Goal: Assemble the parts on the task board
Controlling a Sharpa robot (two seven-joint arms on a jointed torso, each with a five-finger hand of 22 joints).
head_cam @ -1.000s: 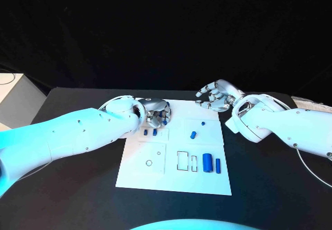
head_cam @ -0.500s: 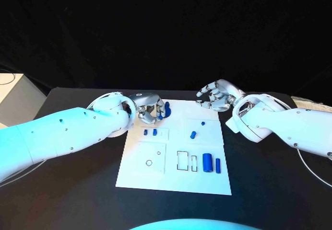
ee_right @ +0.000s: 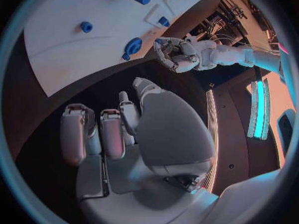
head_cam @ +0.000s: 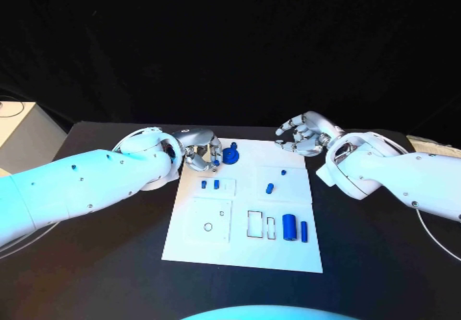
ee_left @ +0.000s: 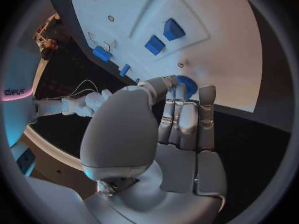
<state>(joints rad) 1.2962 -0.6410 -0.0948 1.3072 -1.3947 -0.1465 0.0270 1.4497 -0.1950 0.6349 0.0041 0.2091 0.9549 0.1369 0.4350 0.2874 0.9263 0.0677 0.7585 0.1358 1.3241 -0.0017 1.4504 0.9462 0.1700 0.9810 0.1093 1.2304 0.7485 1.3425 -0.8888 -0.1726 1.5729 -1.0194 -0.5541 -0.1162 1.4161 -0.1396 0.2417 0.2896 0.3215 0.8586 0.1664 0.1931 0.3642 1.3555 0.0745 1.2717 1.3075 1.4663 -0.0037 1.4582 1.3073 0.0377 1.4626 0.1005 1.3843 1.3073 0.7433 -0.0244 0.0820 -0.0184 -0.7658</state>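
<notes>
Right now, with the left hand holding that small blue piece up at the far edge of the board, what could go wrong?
1. The left hand holds the small blue piece only at its fingertips; it might slip and drop onto the task board.
2. Small blue pegs lie just near the hand; a low sweep could knock them.
3. The right hand hovers open off the board, so it likely cannot steady anything if the piece falls.

The white task board spreads out under the fingers. A pale grey box-like unit [head_cam: 27,137] stands beside the bench's edge, well apart from the left fingers, on their outer side; a thin cable [head_cam: 8,107] lies on its top.
</notes>
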